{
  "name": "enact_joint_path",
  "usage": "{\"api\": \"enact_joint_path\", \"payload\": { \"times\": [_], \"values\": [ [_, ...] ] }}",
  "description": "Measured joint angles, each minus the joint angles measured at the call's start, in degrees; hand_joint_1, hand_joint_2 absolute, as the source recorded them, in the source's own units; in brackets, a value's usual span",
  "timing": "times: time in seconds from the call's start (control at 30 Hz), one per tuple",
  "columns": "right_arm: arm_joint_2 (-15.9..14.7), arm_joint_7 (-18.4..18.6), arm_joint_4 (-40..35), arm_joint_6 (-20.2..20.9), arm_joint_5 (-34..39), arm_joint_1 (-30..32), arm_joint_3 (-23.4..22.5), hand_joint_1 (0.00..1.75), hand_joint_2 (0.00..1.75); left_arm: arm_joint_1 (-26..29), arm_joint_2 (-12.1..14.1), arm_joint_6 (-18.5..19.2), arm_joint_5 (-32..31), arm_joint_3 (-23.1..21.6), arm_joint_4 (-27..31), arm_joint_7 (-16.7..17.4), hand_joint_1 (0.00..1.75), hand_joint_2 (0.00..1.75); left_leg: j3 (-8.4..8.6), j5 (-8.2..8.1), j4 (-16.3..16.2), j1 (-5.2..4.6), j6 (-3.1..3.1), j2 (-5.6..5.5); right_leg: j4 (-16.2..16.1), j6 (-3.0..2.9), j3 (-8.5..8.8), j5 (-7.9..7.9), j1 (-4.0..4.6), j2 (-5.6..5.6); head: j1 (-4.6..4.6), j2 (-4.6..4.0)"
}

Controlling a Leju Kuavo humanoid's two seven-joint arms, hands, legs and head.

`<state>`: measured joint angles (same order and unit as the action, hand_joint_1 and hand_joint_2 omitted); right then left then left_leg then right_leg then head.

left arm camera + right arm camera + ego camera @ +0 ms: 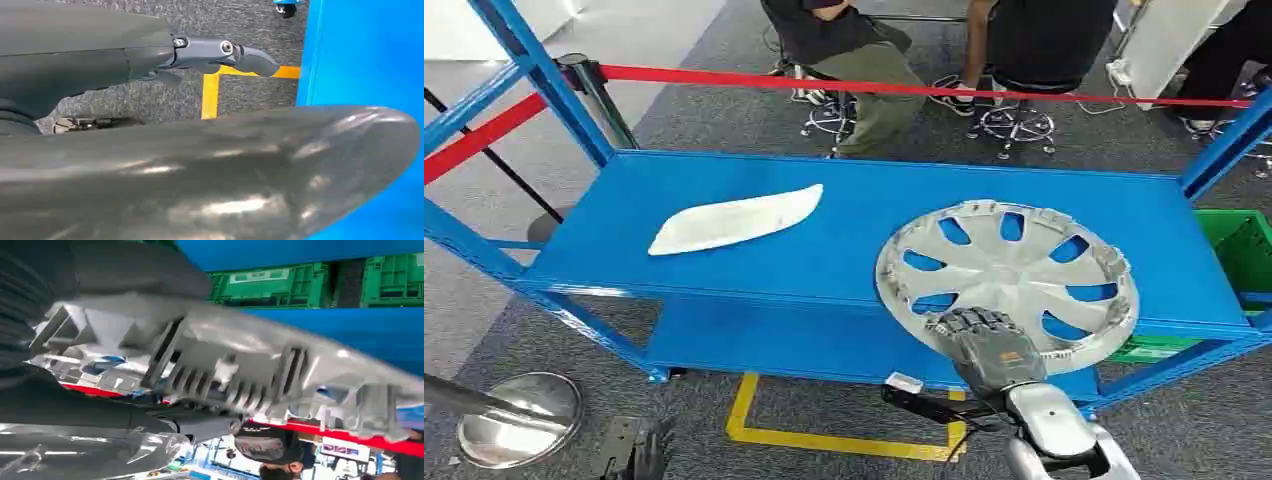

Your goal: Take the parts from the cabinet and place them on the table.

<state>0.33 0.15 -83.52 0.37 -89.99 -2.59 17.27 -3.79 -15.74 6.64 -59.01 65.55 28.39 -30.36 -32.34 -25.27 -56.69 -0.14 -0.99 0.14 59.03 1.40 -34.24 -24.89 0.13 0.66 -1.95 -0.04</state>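
Wheel cover [1009, 275] lying on blue shelf [844, 230], near rim being gripped by right robot hand [986, 340]. Judging light, stiff, brittle at clips; gripping rim advisable. White trim piece [734, 220] lying well left.

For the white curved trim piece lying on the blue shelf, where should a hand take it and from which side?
The white trim piece lies flat, long and thin, tapering to its ends. It is probably best pinched across its narrow width near the wider middle, coming from above on the robot's side of the blue shelf. The left hand is nearer.
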Motion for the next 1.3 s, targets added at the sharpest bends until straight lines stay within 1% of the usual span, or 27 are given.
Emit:
{"api": "enact_joint_path", "payload": {
  "times": [0.47,0.57,0.7,0.73,0.77,0.87,1.1,1.2,1.3],
  "values": [
    [0.13,0.00,0.18,-1.27,0.00,-0.70,0.00,1.75,1.75,0.01,-0.02,0.00,-0.11,0.07,0.26,0.00,0.00,0.00,0.03,0.01,0.00,0.00,-0.01,0.00,0.00,0.00,0.01,0.00,0.00,0.02,0.00,0.00],
    [0.15,0.20,-0.79,-2.60,-0.04,-0.49,0.00,1.75,1.75,0.03,-0.04,0.35,-0.44,0.11,0.28,0.00,0.00,0.00,0.03,0.01,0.00,0.00,-0.01,0.00,0.00,0.00,0.01,0.00,0.00,0.01,0.00,0.00],
    [0.22,2.12,-5.26,-5.79,-0.02,1.36,0.00,1.75,1.75,0.65,-0.15,2.36,-0.24,0.33,0.39,-1.22,0.00,0.00,-0.02,0.00,0.00,0.00,-0.01,0.00,0.00,0.00,-0.03,0.00,0.00,0.01,0.00,0.00],
    [0.22,2.32,-6.40,-5.88,-0.04,1.66,0.00,1.75,1.75,0.78,-0.24,2.43,-0.24,0.42,0.46,-1.38,0.00,1.75,-0.02,0.00,0.00,0.00,-0.01,0.00,0.00,0.00,-0.04,0.00,0.00,0.03,-0.02,0.00],
    [0.22,2.34,-7.26,-6.19,-0.04,1.92,0.00,1.75,1.75,0.82,-0.31,2.73,-0.24,0.55,0.48,-1.49,0.00,1.75,-0.03,0.00,0.00,0.00,-0.01,0.00,0.00,0.00,-0.05,0.00,0.00,0.03,0.00,0.00],
    [0.88,1.53,-10.83,-9.51,-0.04,3.38,-0.18,1.75,1.75,0.92,-0.59,3.76,-0.04,0.98,0.79,-1.57,0.00,1.75,-0.11,0.00,0.00,0.00,0.00,0.00,0.00,0.00,-0.12,0.00,0.00,0.00,0.00,0.00],
    [4.09,-2.25,-23.87,-16.31,1.64,7.36,-0.77,1.75,1.75,1.37,-1.60,4.28,-0.55,1.99,1.84,-1.44,0.00,1.75,-0.28,0.00,0.00,0.01,-0.01,0.00,0.00,-0.01,-0.31,0.00,0.01,-0.04,-0.02,0.00],
    [5.46,-3.69,-28.40,-18.47,3.54,8.76,-2.01,1.75,1.75,1.55,-2.23,4.06,-1.33,2.08,2.51,-0.83,0.00,1.75,-0.29,0.00,0.00,0.00,-0.01,0.00,0.00,-0.01,-0.31,-0.01,0.01,-0.04,0.00,0.00],
    [6.51,-4.90,-31.72,-19.04,4.90,10.44,-2.93,1.75,1.75,1.62,-2.73,4.41,-1.09,2.43,3.21,-1.25,0.00,1.75,-0.30,-0.01,0.00,-0.02,0.01,0.00,0.00,0.00,-0.30,-0.01,0.00,-0.04,0.02,0.00]
  ]
}}
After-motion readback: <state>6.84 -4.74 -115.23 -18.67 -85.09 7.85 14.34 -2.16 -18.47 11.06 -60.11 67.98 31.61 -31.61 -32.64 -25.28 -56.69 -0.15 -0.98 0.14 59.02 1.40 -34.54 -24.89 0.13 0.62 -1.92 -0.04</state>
